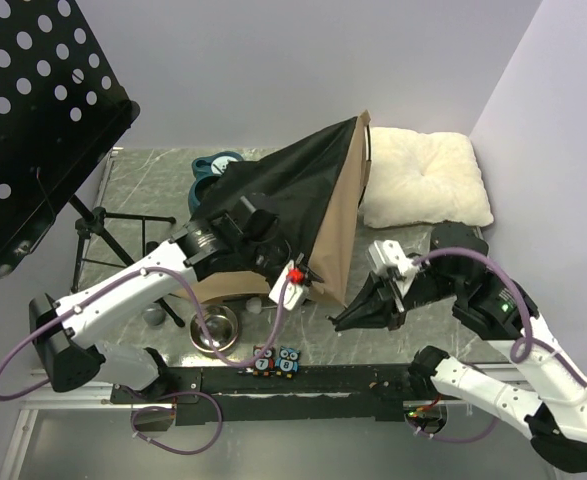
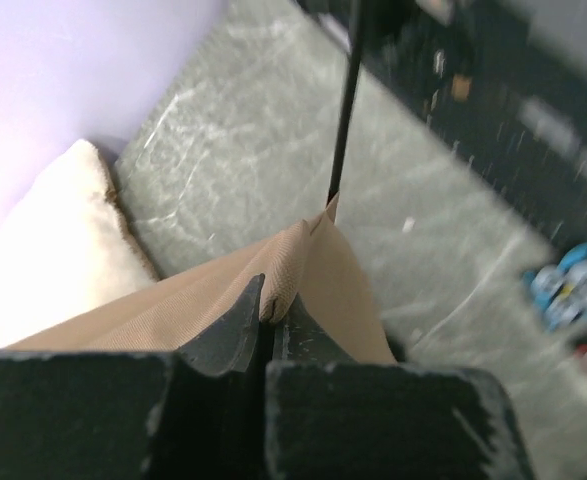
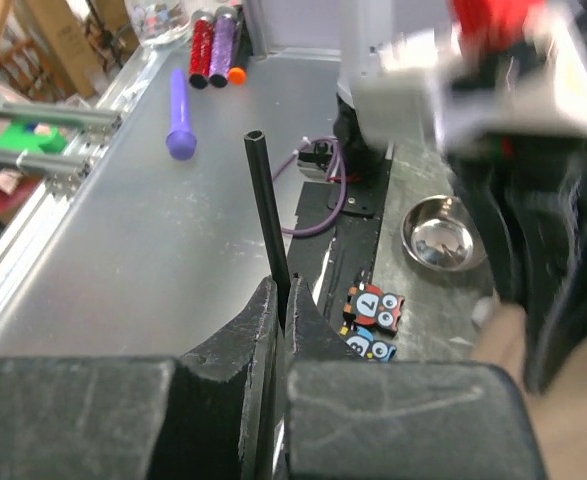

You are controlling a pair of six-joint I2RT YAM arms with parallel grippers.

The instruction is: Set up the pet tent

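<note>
**Both jaws clenched on the pet tent beside the cushion**

We see the pet tent (image 1: 293,190) lying half-raised on the grey surface (image 1: 153,190), immediately to the left of the white cushion (image 1: 428,180). Its black panel faces up and its tan side is turned toward the cushion; we cannot tell whether the two touch.

The left jaws are clenched on a fold of the tent's tan fabric (image 2: 303,280) at its near edge, farther from the cushion than the tan side. From that corner a thin black pole (image 2: 345,100) runs away across the surface.

The right jaws sit nearer to us than the cushion, just off the tent's near corner, and grasp a thin black pole (image 3: 268,210) whose open end pokes past the fingertips.

A blue bowl stand (image 1: 213,170) and a steel bowl (image 1: 215,328) lie across the tent from the cushion.
</note>
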